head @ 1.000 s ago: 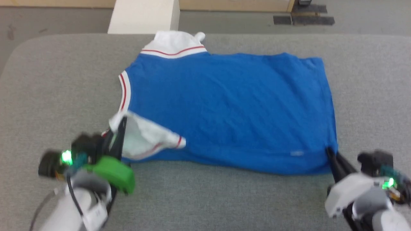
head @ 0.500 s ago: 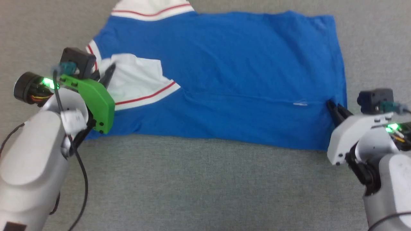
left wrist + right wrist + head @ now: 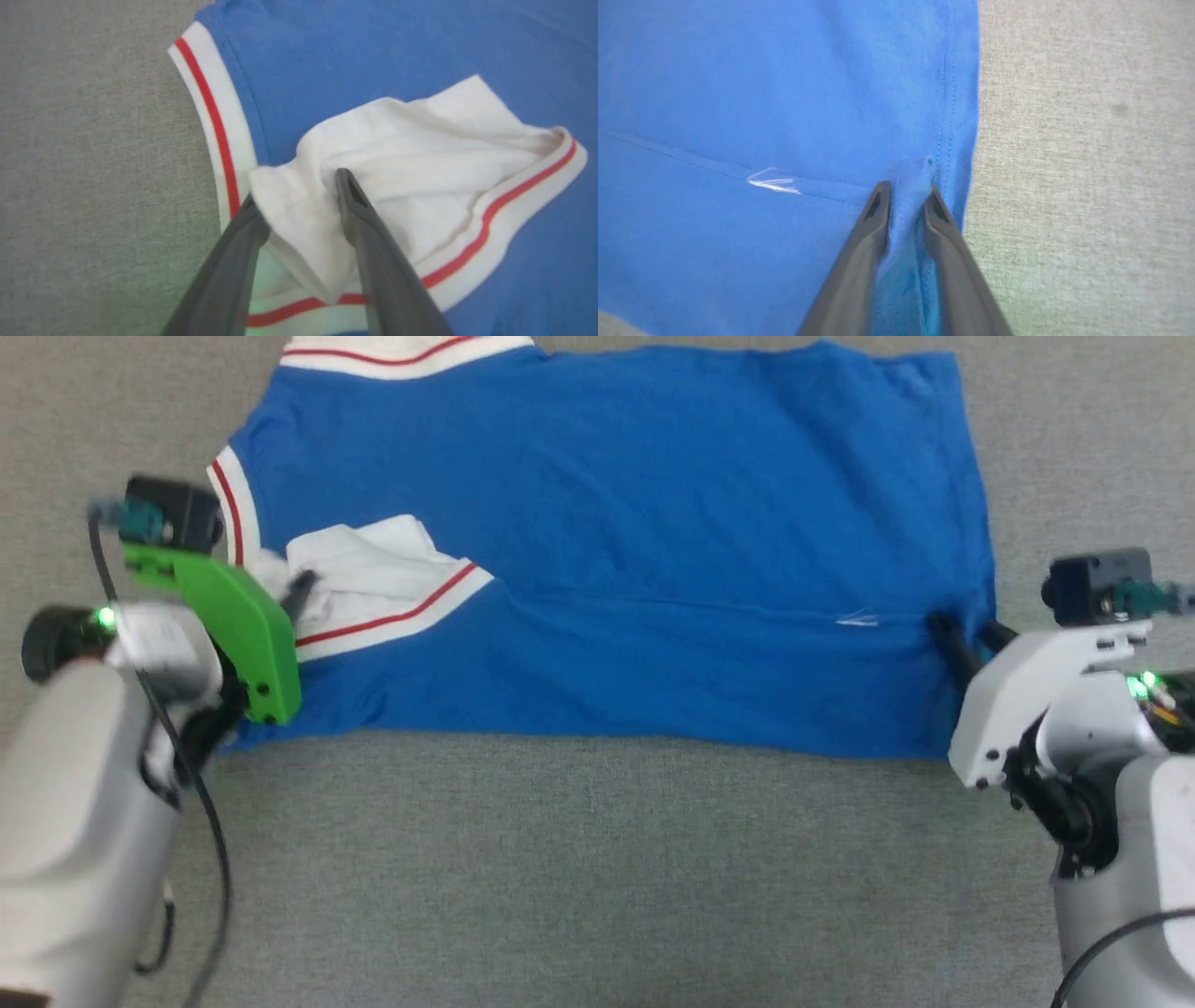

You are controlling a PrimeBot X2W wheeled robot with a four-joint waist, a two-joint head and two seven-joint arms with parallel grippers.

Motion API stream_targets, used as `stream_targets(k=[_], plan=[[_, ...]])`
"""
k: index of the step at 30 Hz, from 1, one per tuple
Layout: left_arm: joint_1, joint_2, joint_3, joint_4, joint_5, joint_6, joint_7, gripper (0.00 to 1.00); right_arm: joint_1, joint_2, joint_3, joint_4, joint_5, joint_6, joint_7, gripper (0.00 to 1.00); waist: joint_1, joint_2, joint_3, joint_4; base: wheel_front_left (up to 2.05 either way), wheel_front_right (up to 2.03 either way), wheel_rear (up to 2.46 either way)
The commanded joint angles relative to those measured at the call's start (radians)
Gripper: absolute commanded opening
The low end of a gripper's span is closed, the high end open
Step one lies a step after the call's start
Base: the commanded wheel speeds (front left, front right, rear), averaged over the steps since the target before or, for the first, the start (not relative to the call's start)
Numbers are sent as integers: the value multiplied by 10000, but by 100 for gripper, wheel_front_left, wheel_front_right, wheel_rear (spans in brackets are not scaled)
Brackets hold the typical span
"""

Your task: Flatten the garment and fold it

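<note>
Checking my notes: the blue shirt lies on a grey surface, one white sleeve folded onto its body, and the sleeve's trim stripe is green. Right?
Not quite: the stripe is red, not green; the left wrist view shows it clearly. The blue shirt, grey surface and folded white sleeve are as you said.

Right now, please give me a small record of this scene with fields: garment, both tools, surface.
garment: bright blue soft jersey shirt with thin red trim stripes, spread mostly flat
sleeve: white sleeve end lying wrinkled on the blue body
left tool: fingers apart, white sleeve cloth between them
right tool: fingers slightly apart, ridge of blue cloth near the hem between them
surface: grey woven cloth under the shirt
</note>
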Motion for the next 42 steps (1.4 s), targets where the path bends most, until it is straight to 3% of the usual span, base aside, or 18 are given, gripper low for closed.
stream_targets(k=[1,4,8,15,20,25,34,39,40,41,42], plan=[[490,-156,32,4,287,239,-710,100,308,83,-61,-22,75,-17,-318,100,-1,0,-517,132,0,0,0],[1111,-491,367,-386,699,726,-2831,100,747,228,-227,-144,248,-17,-1264,100,-1,0,-1086,253,0,0,0],[2225,-919,627,-885,1007,1318,-4815,100,1483,339,-280,-352,312,-17,-2661,100,-1,0,-1811,413,0,0,0],[4129,-1391,983,-1603,967,2290,-6140,100,2588,445,-289,-532,199,-17,-5005,100,-1,0,-2515,405,0,0,0],[5009,-1504,1179,-1655,607,2850,-5708,100,3054,462,-49,-454,197,-17,-6320,100,-1,0,-2712,179,0,0,0],[5127,-1468,1500,-1403,91,3437,-4604,100,3158,464,293,-287,381,-17,-6782,100,-1,0,-2641,-180,0,0,0],[4722,-1263,1832,-938,-1029,3760,-2362,100,2835,466,650,-53,404,-17,-6745,100,-1,0,-2264,-844,0,0,0],[4593,-1236,2018,-904,-1477,3731,-1851,100,2743,466,698,97,443,-17,-6759,100,-1,0,-2129,-1007,0,0,0],[4580,-1216,2020,-915,-1500,3675,-1846,69,2736,466,693,126,452,-17,-6764,100,-1,0,-2117,-1018,0,0,0],[4565,-1187,2016,-930,-1497,3594,-1895,22,2731,466,693,166,449,-17,-6756,100,-1,0,-2106,-1019,0,0,0],[4556,-1182,2016,-933,-1509,3527,-1936,0,2724,466,689,192,446,-17,-6753,100,-1,0,-2104,-1012,0,0,0]])
